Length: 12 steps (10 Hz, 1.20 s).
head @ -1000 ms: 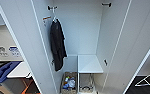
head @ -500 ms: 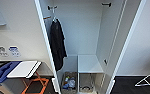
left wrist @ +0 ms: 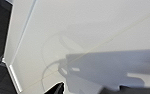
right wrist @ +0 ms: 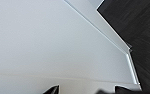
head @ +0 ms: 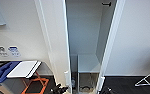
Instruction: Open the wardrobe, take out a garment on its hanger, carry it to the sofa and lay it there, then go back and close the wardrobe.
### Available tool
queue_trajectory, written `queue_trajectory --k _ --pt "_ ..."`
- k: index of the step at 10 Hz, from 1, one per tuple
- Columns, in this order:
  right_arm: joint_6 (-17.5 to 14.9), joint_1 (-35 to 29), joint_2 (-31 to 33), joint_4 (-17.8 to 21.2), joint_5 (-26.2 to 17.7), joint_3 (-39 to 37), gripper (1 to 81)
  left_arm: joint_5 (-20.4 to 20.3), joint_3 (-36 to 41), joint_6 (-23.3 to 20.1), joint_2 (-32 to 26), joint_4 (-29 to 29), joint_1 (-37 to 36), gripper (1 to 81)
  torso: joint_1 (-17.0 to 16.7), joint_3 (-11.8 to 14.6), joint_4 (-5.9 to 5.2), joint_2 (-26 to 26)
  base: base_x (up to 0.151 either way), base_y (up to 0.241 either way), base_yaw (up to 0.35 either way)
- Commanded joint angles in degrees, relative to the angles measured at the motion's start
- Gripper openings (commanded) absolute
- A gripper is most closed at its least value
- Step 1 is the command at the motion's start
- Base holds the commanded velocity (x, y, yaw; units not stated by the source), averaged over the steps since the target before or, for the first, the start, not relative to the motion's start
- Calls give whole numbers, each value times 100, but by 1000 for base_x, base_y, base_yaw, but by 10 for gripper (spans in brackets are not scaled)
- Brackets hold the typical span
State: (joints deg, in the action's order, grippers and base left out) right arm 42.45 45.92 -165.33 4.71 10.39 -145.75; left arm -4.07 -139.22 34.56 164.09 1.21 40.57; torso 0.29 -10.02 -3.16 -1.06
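Note:
The white wardrobe stands straight ahead with both doors part-way open and a narrow gap between them. Its left door is at a slant and covers the left part of the inside. The right door slants outward. Small white handles sit low on the door edges. My left gripper is at the foot of the left door, whose flat white face is close to the wrist. My right gripper is by the right door's lower edge. The garment, its hanger and the sofa are out of view.
Inside the wardrobe are a white shelf box low down and a black bracket high up. A table with a white board and blue items stands at the left, over an orange frame. A thin white rack is on the dark floor at the right.
The left door has swung inward and now covers the long black garment that showed before. The gap between the doors is narrower. The camera has not shifted.

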Motion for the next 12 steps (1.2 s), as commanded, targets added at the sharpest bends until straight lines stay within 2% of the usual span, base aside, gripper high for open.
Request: queue_trajectory --k 1,4,6,8,11,12 --pt "0 -1219 -424 -198 -2 65 811 442 -439 -19 282 213 -1151 811 0 0 0 -2 0 0 0" --pt "-8 -1414 -907 -504 -19 92 811 601 -563 -19 740 450 -1223 811 5 -2 0 2 0 0 0" --pt "-8 -1240 -1031 -725 -98 83 811 601 -545 -28 960 810 -907 811 6 -4 0 5 0 0 0" --pt "-26 -721 -934 -963 -89 13 811 592 -537 -37 1013 1382 -257 811 11 -6 0 7 0 0 0" --pt "-52 51 -742 -1340 -2 -31 811 522 -519 -89 820 1497 489 811 13 -6 0 7 0 0 0" --pt "-62 386 -531 -1428 86 -31 811 513 -502 -116 723 1715 824 811 13 -6 0 7 0 0 0"
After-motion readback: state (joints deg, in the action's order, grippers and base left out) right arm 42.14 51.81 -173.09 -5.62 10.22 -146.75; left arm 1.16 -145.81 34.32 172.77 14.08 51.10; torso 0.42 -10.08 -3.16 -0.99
